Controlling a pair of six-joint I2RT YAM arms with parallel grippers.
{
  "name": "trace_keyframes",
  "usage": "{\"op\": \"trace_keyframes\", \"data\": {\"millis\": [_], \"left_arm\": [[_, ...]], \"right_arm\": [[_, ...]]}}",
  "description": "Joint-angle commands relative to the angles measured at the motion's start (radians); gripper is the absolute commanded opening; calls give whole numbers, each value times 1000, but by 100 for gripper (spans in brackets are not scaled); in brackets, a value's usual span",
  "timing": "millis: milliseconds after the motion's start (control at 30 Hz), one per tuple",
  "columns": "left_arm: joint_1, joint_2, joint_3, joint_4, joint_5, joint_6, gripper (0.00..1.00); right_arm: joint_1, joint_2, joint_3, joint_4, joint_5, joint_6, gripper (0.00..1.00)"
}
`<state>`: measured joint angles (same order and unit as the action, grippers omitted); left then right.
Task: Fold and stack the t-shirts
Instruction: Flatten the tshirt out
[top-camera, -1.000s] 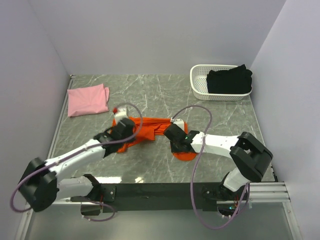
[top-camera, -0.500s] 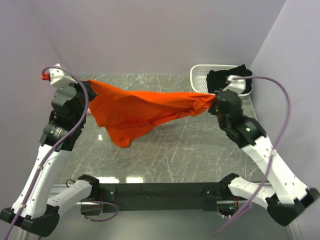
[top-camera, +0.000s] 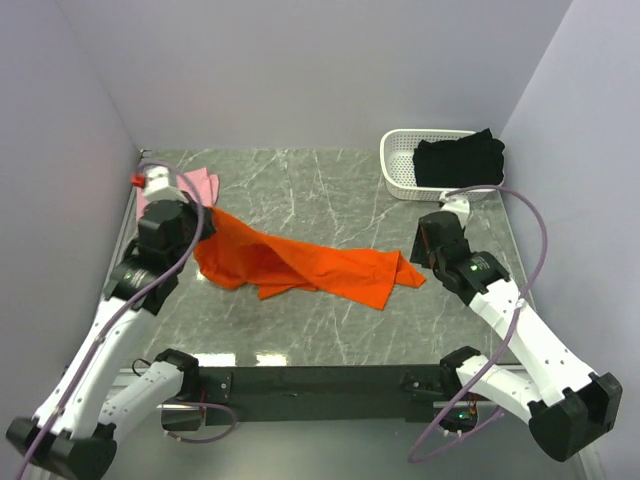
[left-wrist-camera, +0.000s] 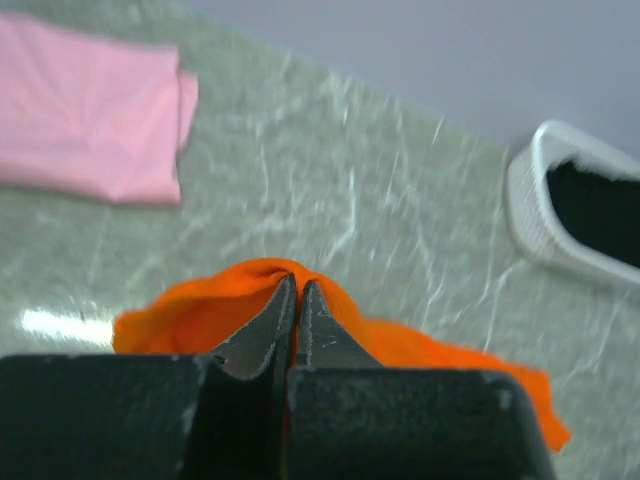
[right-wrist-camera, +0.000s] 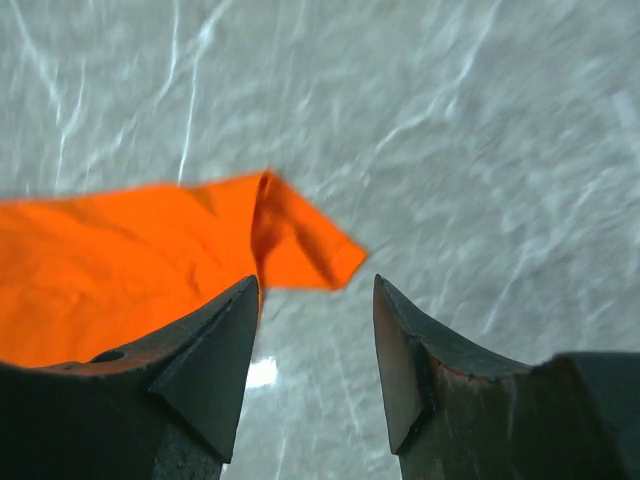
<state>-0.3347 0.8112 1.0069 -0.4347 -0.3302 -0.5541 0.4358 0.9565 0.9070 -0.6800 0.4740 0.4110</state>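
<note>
Only pink shirt (left-wrist-camera: 90, 140) folded; orange shirt (top-camera: 320, 265) sprawled — left gripper (left-wrist-camera: 297, 300) pinching it, right gripper (right-wrist-camera: 315, 290) parted, empty; black shirt (top-camera: 458, 160) waits.

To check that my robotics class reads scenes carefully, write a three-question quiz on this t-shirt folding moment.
1. Which colour of t-shirt does the left gripper pinch?
2. True or false: the right gripper is open and holds nothing.
3. The black t-shirt lies: A in the white basket; B under the left gripper; C between the right gripper's fingers.
Key: 1 the orange t-shirt; 2 true; 3 A.
</note>
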Motion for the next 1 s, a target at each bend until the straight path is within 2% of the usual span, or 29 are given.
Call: {"op": "trace_keyframes", "data": {"millis": [0,167,433,667,967], "left_arm": [[5,49,-70,48,100,-29,1],[5,114,-99,68,92,-35,1],[5,109,-100,62,100,-27,1],[5,111,-105,65,114,-29,1],[5,115,-105,63,120,-27,1]], "right_arm": [[1,-7,-43,92,-152,23,57],[81,65,-144,203,-294,55,57],[178,211,-238,258,-317,161,57],[196,220,-339,338,-362,235,57],[212,332,-367,402,-364,264,56]]}}
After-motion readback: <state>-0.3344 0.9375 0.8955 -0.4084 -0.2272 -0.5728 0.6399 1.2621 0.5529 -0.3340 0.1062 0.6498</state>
